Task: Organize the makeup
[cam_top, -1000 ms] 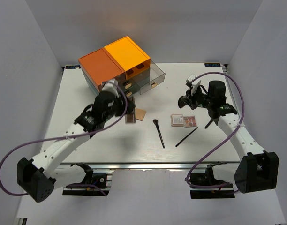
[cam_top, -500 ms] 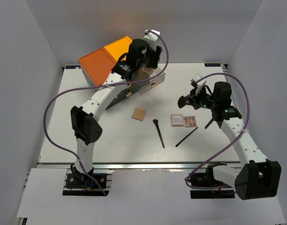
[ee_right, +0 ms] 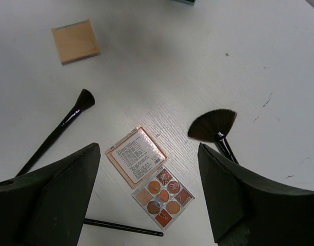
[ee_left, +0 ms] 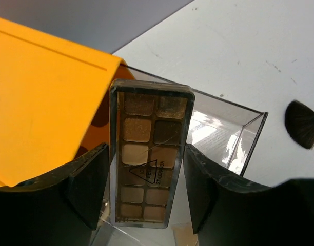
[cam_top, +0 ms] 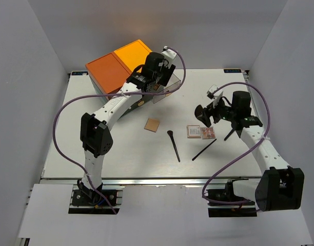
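A long eyeshadow palette (ee_left: 146, 118) in brown shades stands between the fingers of my left gripper (ee_left: 146, 154), with slim gaps on both sides. It hangs over the clear pulled-out drawer (ee_left: 234, 133) of the orange-topped box (cam_top: 108, 72). My right gripper (ee_right: 149, 154) is wide open above a peach square palette (ee_right: 135, 156) and a clear palette (ee_right: 163, 197) of orange shades, holding nothing. A fan brush (ee_right: 213, 128) lies beside its right finger. On the table lie a tan compact (cam_top: 152, 124), a black-handled brush (cam_top: 173, 145) and a thin black brush (cam_top: 204, 149).
The drawer box takes up the far left of the table (cam_top: 95, 148), with its clear drawers (cam_top: 170, 84) pulled out toward the middle. My left arm reaches across the table's left half to the box.
My left arm swung from high over the table across to the drawer box, carrying the long palette. My right gripper went from shut to wide open over the two small palettes.
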You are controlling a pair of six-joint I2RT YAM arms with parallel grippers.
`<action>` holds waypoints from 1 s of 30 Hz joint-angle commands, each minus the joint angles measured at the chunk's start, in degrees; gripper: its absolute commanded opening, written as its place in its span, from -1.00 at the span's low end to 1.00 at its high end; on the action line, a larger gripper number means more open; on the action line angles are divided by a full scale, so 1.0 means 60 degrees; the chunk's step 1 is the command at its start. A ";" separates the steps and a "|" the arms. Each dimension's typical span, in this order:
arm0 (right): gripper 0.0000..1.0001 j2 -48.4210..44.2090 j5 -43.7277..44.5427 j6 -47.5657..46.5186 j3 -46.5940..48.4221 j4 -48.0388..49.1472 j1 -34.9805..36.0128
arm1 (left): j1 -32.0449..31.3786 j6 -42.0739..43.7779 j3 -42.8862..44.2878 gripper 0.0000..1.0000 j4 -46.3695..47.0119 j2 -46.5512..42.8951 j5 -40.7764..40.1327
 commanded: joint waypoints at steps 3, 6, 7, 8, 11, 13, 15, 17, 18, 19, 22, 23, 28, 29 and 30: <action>0.64 0.0464 -0.0512 -0.1673 0.0632 -0.1063 -0.0080 | 0.0022 -0.0092 -0.0166 0.49 0.0227 -0.0996 -0.0191; 0.64 0.0668 -0.0878 -0.3079 0.0807 -0.1780 -0.0080 | 0.0022 -0.0443 -0.0180 0.57 0.0315 -0.1231 -0.0162; 0.64 0.0728 -0.0951 -0.3387 0.0851 -0.1971 -0.0080 | 0.0022 -0.0487 -0.0238 0.60 0.0373 -0.1304 -0.0162; 0.64 0.0801 -0.1039 -0.3651 0.0939 -0.2277 -0.0080 | 0.0022 -0.0531 -0.0224 0.62 0.0461 -0.1377 -0.0162; 0.65 0.1181 -0.0937 -0.4502 0.1246 -0.2879 -0.0080 | 0.0022 -0.0677 -0.0078 0.67 0.0346 -0.1597 -0.0191; 0.66 0.1547 -0.0864 -0.5335 0.1364 -0.3274 -0.0080 | 0.0022 -0.1086 0.0010 0.65 0.0170 -0.1889 -0.0438; 0.67 0.2130 -0.0820 -0.6938 0.1598 -0.4396 -0.0051 | 0.0109 -0.2062 -0.0237 0.53 -0.0094 -0.2545 -0.0659; 0.69 0.2760 -0.0747 -0.8102 0.1774 -0.5366 -0.0051 | 0.0502 -0.3277 -0.1099 -0.10 -0.0241 -0.3263 -0.0456; 0.72 0.2953 -0.0616 -0.8426 0.1804 -0.5385 -0.0008 | 0.0708 -0.3749 -0.1567 -0.30 -0.0227 -0.3688 -0.0237; 0.72 0.3085 -0.0397 -0.8589 0.1789 -0.5284 0.0036 | 0.0971 -0.4189 -0.2094 -0.45 -0.0169 -0.4664 0.0055; 0.74 0.3642 -0.0162 -0.8387 0.1920 -0.4699 0.0139 | 0.2362 -0.6123 -0.4656 -0.38 0.0328 -0.6846 0.1315; 0.75 0.3991 -0.0146 -0.8327 0.2037 -0.4625 0.0212 | 0.3033 -0.6504 -0.5779 0.09 0.0315 -0.7349 0.1680; 0.79 0.5048 0.0322 -0.7960 0.2931 -0.4346 0.0651 | 0.3961 -0.7285 -0.8146 0.64 -0.0708 -0.9549 0.1596; 0.79 0.5267 0.0395 -0.7932 0.3004 -0.4244 0.0724 | 0.4151 -0.7517 -0.8439 0.65 -0.0870 -0.9987 0.1610; 0.79 0.5356 0.0599 -0.7917 0.3078 -0.4113 0.0783 | 0.4211 -0.7794 -0.8964 0.66 -0.1031 -1.0194 0.1582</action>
